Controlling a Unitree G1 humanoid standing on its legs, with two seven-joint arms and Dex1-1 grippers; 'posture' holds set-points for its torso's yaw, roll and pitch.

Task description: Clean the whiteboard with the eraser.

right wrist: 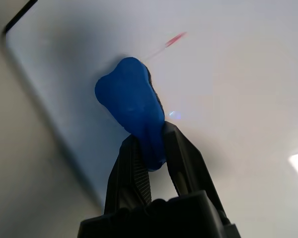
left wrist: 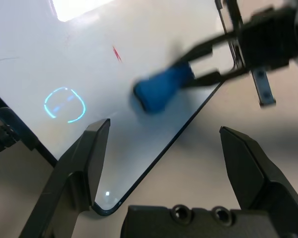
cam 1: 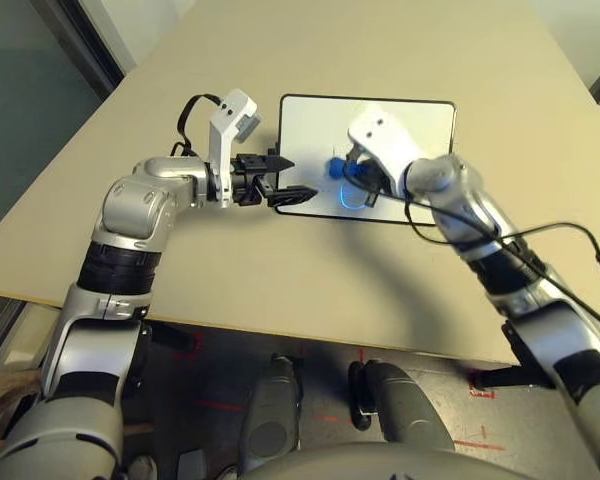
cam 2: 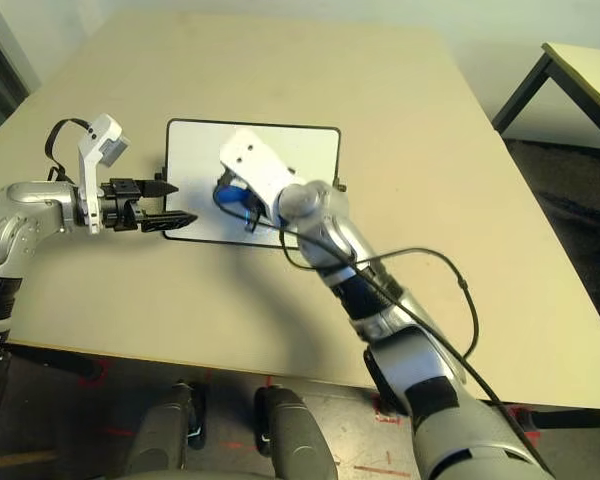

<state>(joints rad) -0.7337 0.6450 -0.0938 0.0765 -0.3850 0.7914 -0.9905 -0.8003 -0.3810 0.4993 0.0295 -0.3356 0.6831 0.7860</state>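
With the right tool point(right wrist: 154, 148) pinching the eraser point(right wrist: 131, 106), press it flat and sweep toward the red mark point(right wrist: 175, 39) at one o'clock while the wide-open left tool point(left wrist: 164, 163) hovers still at the whiteboard's edge.

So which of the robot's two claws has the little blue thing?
The right claw, over the white rectangular whiteboard. Its black fingers pinch the small bright blue eraser block, while the left claw stands open and empty at the board's corner.
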